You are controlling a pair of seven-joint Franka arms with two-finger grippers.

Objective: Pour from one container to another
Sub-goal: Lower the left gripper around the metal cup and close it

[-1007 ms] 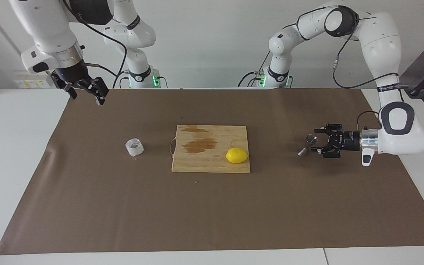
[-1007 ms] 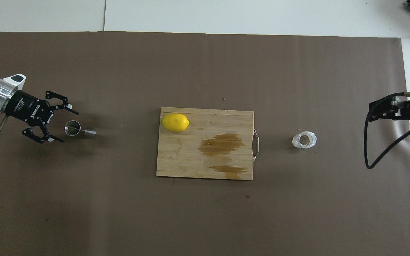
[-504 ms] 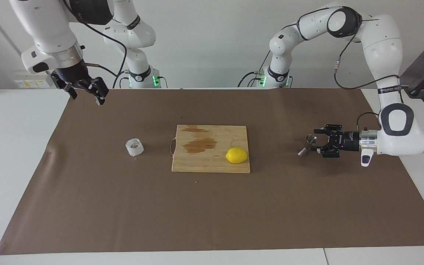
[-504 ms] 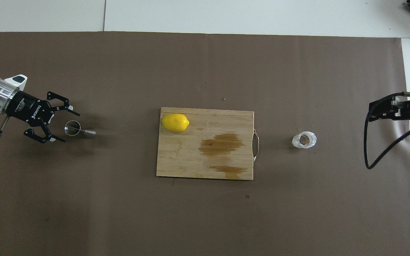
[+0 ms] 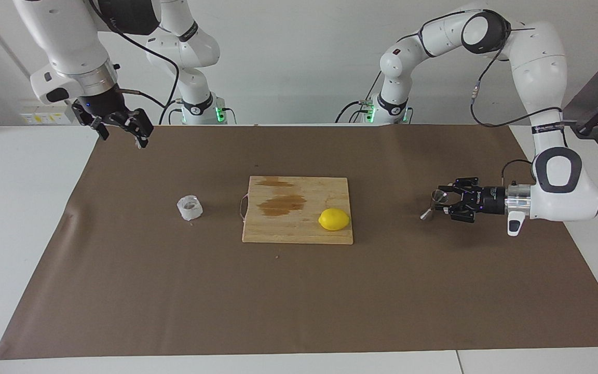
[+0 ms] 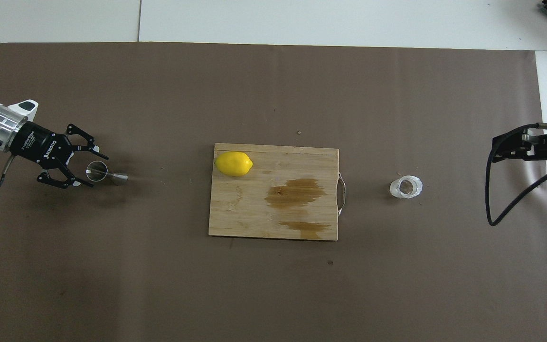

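White table [image 5: 18, 208] under a brown paper mat [image 5: 299, 301], likely there to catch spills

Wooden cutting board [image 5: 299, 231] at the mat's middle, darkened by wet stains [image 5: 281, 203], with a lemon [image 5: 334, 219] on its corner toward the left arm's end; neither seems needed for the pour

Right gripper [image 5: 122, 130] parked high over the mat's edge at its own end, jaws wide and empty, waiting, probably so as to come down on the cup once the receiver is in hand

Left gripper [image 5: 442, 200] brought in low and level from its end of the table, jaws standing apart on either side of the jigger [image 6: 97, 171] at its upper cone, only partly drawn in; no firm grip to be made out. Sideways approach judged sensible: keeps the open mouth up

Translucent cup [image 5: 189, 207] upright on the mat beside the board's handle, toward the right arm's end, well apart from the jigger at the left arm's end. Nothing poured yet
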